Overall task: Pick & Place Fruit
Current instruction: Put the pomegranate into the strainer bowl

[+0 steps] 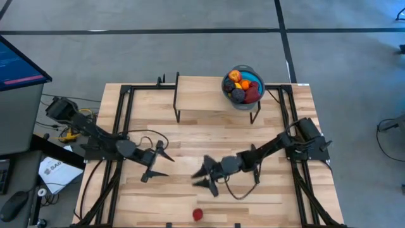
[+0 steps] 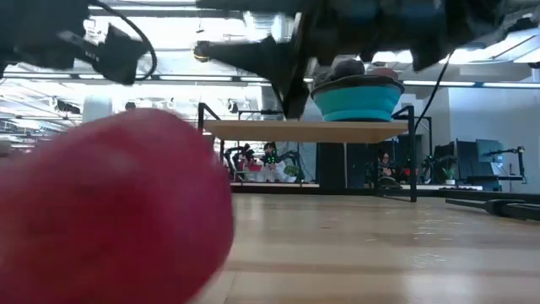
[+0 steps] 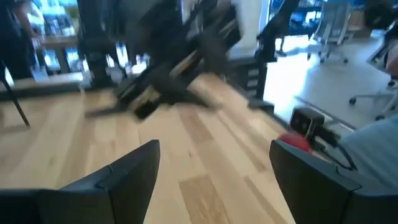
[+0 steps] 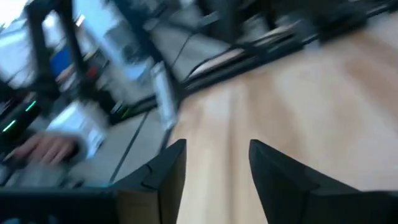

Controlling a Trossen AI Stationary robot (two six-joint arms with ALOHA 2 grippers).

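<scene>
- Table [image 1: 209,136]: pale wooden planks with visible grain, framed by black metal rails; a small raised wooden shelf [image 1: 199,95] on thin black legs stands at the far side.
- Blue bowl [image 1: 254,78]: round, smooth-walled, resting on the right end of the shelf; it holds a heap of small rounded fruits [image 1: 240,85] in orange, yellow, red and dark purple.
- Red fruit [image 1: 198,215]: small, round, matt-surfaced; lies alone on the bare planks at the near edge of the table, around the middle; in the low view it fills the near left of the picture [image 2: 110,211].
- Left gripper [image 1: 157,164]: dark, slender tapered fingers spread wide apart, nothing between them; hangs over the left-centre of the table, well apart from the red fruit; its wrist view shows two blunt dark fingers [image 3: 127,177] with bare planks between.
- Right gripper [image 1: 202,177]: dark, pointed fingers also spread, holding nothing; sits over the centre of the table, near the red fruit but farther from the near edge than it; not touching it.
- Black cables [image 1: 243,190] loop loosely on the planks beside the right arm.
</scene>
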